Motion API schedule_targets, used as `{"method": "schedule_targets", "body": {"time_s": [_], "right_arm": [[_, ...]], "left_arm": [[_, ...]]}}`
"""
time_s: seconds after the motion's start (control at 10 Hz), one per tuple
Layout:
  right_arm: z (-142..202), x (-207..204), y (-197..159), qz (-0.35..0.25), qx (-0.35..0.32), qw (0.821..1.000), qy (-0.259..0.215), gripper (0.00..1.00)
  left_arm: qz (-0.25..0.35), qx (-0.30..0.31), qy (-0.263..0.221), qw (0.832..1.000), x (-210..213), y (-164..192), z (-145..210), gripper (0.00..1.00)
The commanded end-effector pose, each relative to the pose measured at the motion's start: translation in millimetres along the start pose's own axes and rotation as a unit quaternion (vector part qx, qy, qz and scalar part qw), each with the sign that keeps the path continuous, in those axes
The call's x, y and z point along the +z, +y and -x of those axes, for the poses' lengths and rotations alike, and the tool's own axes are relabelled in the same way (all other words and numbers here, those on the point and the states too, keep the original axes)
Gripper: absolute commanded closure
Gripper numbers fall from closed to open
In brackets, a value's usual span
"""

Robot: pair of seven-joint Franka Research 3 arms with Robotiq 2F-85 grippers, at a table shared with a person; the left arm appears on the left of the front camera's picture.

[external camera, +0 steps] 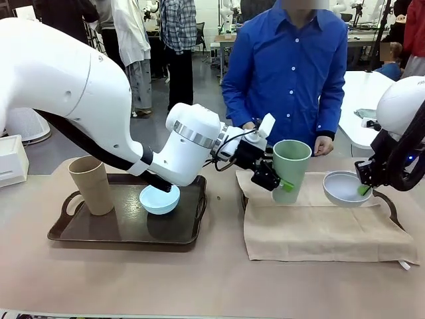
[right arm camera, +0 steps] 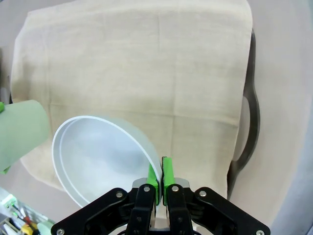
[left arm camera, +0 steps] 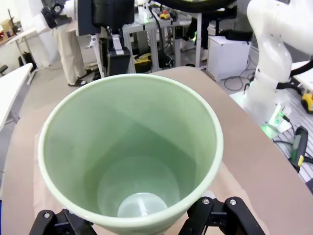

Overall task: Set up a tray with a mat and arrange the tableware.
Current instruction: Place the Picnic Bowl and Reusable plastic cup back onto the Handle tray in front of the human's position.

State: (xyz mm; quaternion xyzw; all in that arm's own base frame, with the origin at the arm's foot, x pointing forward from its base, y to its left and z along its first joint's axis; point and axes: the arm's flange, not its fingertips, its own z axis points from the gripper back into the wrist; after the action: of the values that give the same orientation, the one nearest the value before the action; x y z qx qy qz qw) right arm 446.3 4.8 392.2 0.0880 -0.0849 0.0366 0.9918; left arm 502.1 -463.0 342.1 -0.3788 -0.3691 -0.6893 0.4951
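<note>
The left gripper [external camera: 284,181] is clamped round the sage green tumbler [external camera: 291,159] at the mat's [external camera: 319,229] far left corner; the right gripper [external camera: 364,189] is pinched on the rim of the tilted pale grey-white bowl [external camera: 345,188] above the mat's far right; a slip could be caused by that thin rim hold.

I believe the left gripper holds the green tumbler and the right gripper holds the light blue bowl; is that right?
Not quite: the right gripper pinches the pale grey-white bowl, as the right wrist view shows. The left gripper does hold the green tumbler.
</note>
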Motion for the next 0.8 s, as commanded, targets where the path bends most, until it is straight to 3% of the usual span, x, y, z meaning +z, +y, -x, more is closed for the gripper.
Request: {"method": "schedule_targets", "body": {"time_s": [0.0,0.4,0.7], "right_arm": [[-10,-16,-6,-0.012,0.004,1.000,-0.008,0.95],[-26,-43,-9,-0.014,0.005,1.000,-0.012,0.95],[-28,-53,-5,-0.003,-0.001,1.000,0.001,0.95]], "left_arm": [[-0.002,-0.028,-0.002,1.000,-6,9,10,0.15],[-0.011,-0.046,-0.016,0.999,-16,23,25,0.15],[0.000,-0.017,-0.026,1.000,-17,26,35,0.15]]}}
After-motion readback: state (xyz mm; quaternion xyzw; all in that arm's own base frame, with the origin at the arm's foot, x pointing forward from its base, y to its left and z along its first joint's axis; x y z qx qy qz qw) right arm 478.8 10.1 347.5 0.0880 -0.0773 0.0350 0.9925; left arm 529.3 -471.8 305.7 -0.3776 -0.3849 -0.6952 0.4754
